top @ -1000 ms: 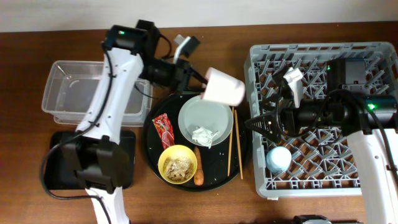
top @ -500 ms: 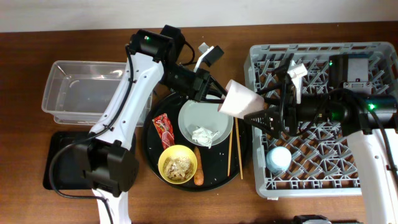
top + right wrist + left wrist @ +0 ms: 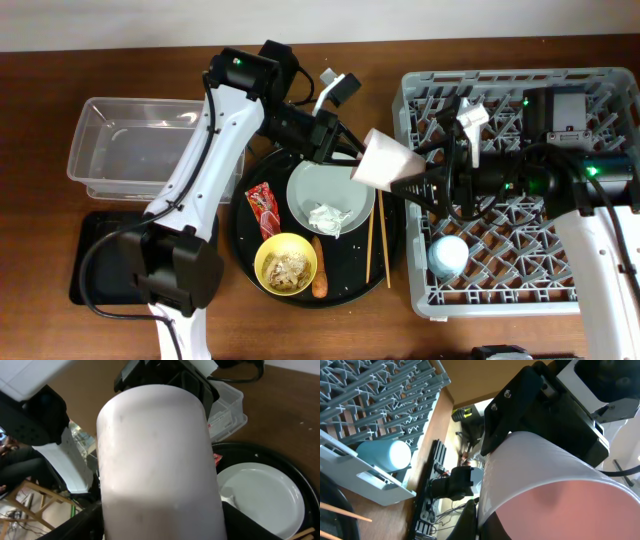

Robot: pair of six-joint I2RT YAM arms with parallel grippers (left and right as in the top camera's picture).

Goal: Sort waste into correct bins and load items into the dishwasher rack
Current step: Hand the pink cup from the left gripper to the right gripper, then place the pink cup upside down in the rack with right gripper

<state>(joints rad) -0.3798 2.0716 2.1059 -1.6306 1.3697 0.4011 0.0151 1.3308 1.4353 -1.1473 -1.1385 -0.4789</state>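
L fingers (image 3: 343, 147) pinching white-pink cup (image 3: 388, 160) by rack (image 3: 500, 78) edge, R fingers (image 3: 418, 191) flanking it, grip unclear

No writing can be read in any view.

The red snack wrapper (image 3: 264, 208), lying on the round black tray (image 3: 243, 240), carries pale printed marks. From overhead they are too small and blurred to make out as letters or a brand name. Nothing else in the three views shows a legible label, number or sign.
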